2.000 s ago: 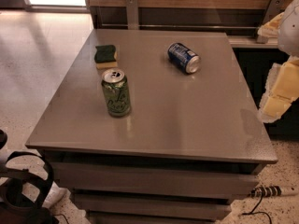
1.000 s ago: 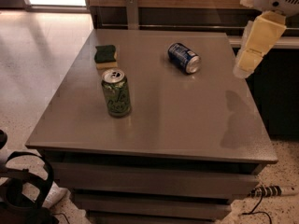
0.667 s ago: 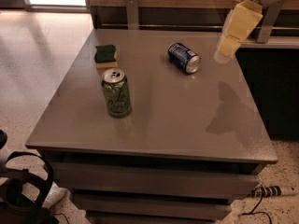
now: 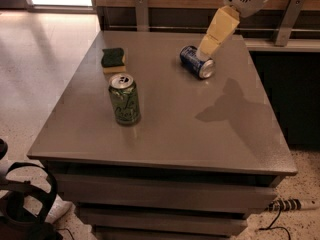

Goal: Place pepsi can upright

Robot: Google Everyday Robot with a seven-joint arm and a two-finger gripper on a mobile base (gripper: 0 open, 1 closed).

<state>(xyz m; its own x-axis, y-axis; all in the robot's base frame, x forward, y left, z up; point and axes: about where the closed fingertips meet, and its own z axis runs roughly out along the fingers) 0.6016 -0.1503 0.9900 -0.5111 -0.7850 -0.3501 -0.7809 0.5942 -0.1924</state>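
The pepsi can, dark blue with a silver end, lies on its side on the far right part of the grey table. My gripper comes in from the upper right with cream-coloured fingers, its tip right over the can's upper side. Whether it touches the can I cannot tell.
A green can stands upright on the left-middle of the table. A green and yellow sponge lies behind it near the far left. A wooden wall and metal rail run behind the table. A power strip lies on the floor at right.
The gripper has swung in from the right edge of the view leftward over the table to the pepsi can. The cans and sponge have not moved.
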